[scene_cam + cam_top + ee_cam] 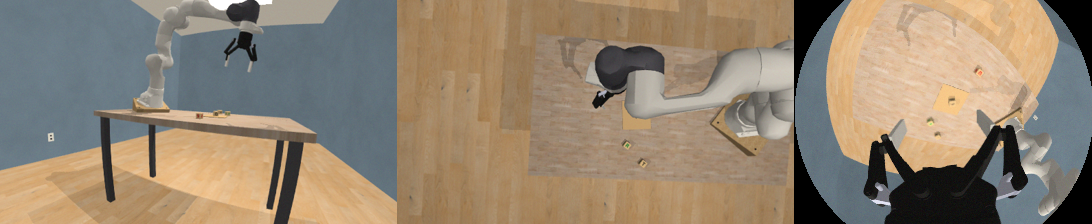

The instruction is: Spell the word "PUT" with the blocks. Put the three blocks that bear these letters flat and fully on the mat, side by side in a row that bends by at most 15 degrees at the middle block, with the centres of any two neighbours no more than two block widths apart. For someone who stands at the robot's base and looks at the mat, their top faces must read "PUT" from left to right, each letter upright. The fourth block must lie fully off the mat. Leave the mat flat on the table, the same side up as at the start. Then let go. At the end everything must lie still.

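Observation:
My gripper [240, 62] [599, 99] is open and empty, high above the table; the top view shows only part of it under the wrist. The tan mat [636, 119] lies mid-table, partly hidden by my arm. In the wrist view the mat [951, 102] carries one small block [951, 100]; I cannot read its letter. The block with a green R [627, 145] and the block with a T [643, 163] lie off the mat on its near side. A red-lettered block [979, 71] lies apart beyond the mat; it also shows in the side view [199, 115]. My arm hides it from above.
The robot base [740, 128] stands on a wooden plate at the table's right end. My arm [689, 89] stretches over the mat. The table edge runs just beyond the T block.

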You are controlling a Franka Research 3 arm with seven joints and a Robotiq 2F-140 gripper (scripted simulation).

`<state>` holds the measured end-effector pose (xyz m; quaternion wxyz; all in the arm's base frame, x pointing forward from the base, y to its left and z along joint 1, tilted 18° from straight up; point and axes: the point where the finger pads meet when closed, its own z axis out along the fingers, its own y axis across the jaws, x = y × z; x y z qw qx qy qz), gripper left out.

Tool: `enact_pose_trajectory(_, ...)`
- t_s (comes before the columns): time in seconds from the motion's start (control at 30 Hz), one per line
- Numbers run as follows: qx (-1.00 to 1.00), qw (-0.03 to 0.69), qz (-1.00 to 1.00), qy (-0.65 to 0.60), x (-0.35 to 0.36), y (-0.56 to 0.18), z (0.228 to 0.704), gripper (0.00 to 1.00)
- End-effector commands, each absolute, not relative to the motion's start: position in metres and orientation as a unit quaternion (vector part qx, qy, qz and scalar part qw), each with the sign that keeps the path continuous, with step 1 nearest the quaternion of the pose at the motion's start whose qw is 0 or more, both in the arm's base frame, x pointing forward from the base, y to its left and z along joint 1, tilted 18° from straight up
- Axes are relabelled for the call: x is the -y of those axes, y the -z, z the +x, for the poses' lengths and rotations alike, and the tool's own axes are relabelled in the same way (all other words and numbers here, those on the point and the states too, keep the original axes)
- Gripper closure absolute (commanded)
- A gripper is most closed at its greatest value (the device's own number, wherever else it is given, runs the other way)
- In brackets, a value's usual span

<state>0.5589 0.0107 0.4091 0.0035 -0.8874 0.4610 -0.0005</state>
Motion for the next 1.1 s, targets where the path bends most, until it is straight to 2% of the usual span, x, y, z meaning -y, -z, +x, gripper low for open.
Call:
enact_pose_trajectory(0.0,-0.521,0.003,-0.853,0.000,-0.020,-0.395,0.563,0.00)
enact_pose_trajectory(1.07,-0.684,0.007,-0.729,-0.002,-0.046,-0.357,0.570,0.00)
